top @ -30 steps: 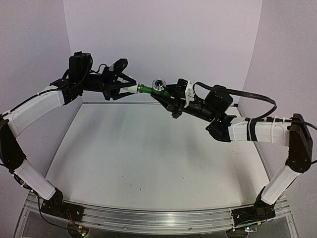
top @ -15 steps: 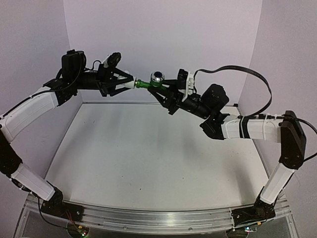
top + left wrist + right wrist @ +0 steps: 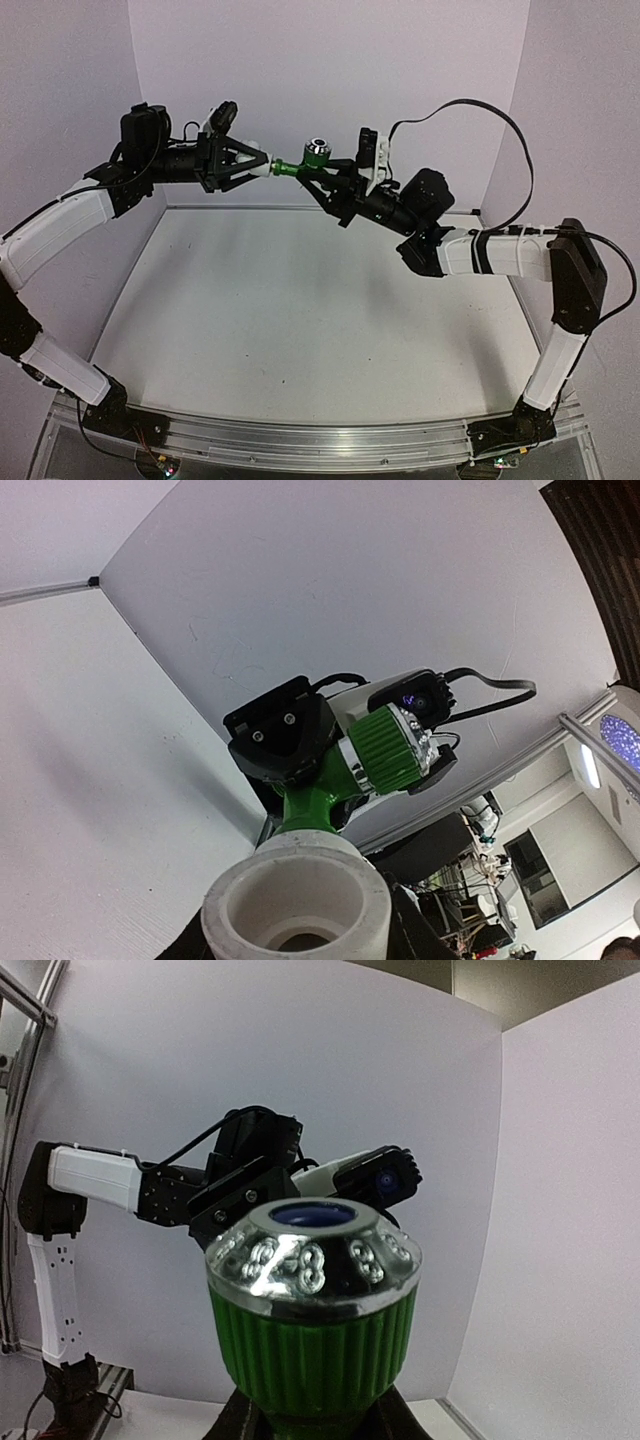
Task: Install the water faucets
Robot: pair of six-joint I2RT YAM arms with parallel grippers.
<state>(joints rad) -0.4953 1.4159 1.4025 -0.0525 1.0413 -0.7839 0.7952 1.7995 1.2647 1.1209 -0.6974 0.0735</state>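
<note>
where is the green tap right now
In the top view the green tap is in mid-air just left of centre, gripped by the right pincer, its end meeting the white fitting held in the left pincer.

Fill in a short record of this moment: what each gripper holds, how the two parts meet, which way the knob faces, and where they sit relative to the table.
Left gripper: shut on the white fitting
Right gripper: shut on the green tap
Joint: tap's stem meets the fitting's far end, in line; depth cannot be told
Knob: faces up, silver cap, blue centre
Position: in the air above the table, near the back wall
</note>
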